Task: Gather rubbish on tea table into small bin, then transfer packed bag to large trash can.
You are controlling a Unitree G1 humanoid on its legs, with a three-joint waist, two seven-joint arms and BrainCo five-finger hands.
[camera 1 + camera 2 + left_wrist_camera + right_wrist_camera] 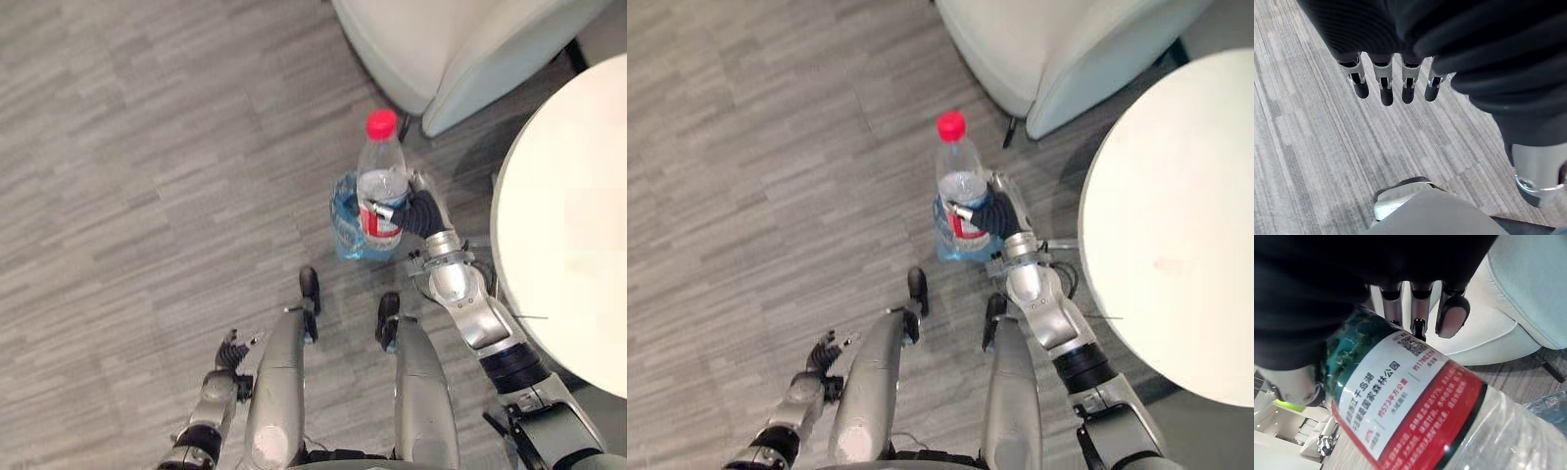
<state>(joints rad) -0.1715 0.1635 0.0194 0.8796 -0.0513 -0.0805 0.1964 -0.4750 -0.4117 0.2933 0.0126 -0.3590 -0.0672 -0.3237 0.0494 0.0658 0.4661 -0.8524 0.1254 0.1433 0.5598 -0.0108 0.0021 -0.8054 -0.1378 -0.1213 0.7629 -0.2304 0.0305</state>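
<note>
Clasps the bottle (381, 181) upright, cap up, at frame centre with the right hand (419, 215) curled round it, directly over the blue-lined small bin (344, 227), leaving the left hand (232, 352) slack-fingered lower left.

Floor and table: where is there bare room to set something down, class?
The white table shows a bare top. So is the floor left of the small bin. Crowded: between armchair and table, where the right hand holds the bottle over the bin.
</note>
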